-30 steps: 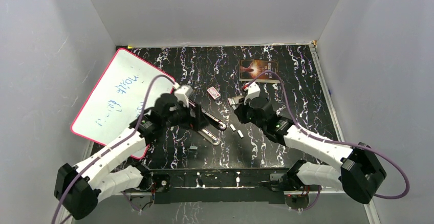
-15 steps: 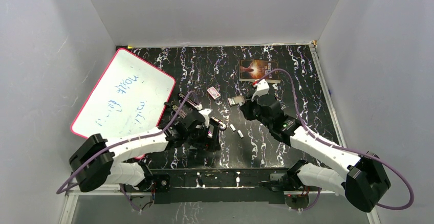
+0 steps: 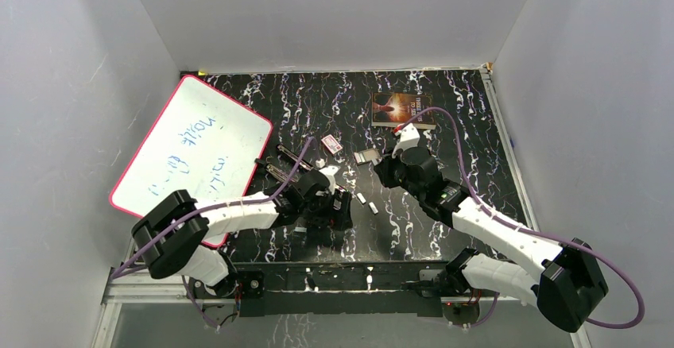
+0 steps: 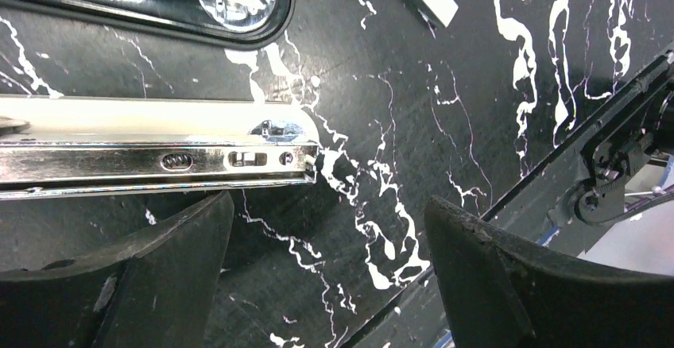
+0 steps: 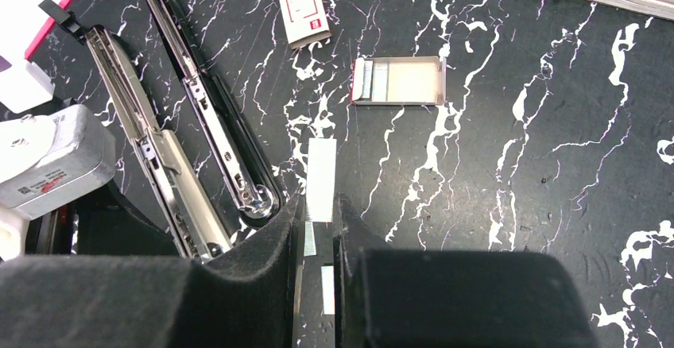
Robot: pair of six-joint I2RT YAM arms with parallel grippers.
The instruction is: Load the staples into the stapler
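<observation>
Black marbled table point(image 3: 461, 125), top cam: opened stapler point(image 3: 288, 155) partly hidden under left gripper point(image 3: 332, 205); two loose strips point(image 3: 362, 199) lie just right of it; jaw states unreadable here. Left wrist: fingers point(image 4: 159, 284) spread wide, nothing between; stapler's metal rail just ahead, far end cut off. Right wrist: right gripper point(image 5: 319, 209) pinched on the staples point(image 5: 321, 177), strip pointing fwd. Open tray point(image 5: 397, 80) holds more strips at its left end; closed box point(image 5: 302, 8) nearby.

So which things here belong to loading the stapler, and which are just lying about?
Job: open black-and-silver metal stapler; silvery-white staple strip in right gripper; small cardboard tray of staples.
Lying about: pink-edged whiteboard; dark paperback book.
</observation>
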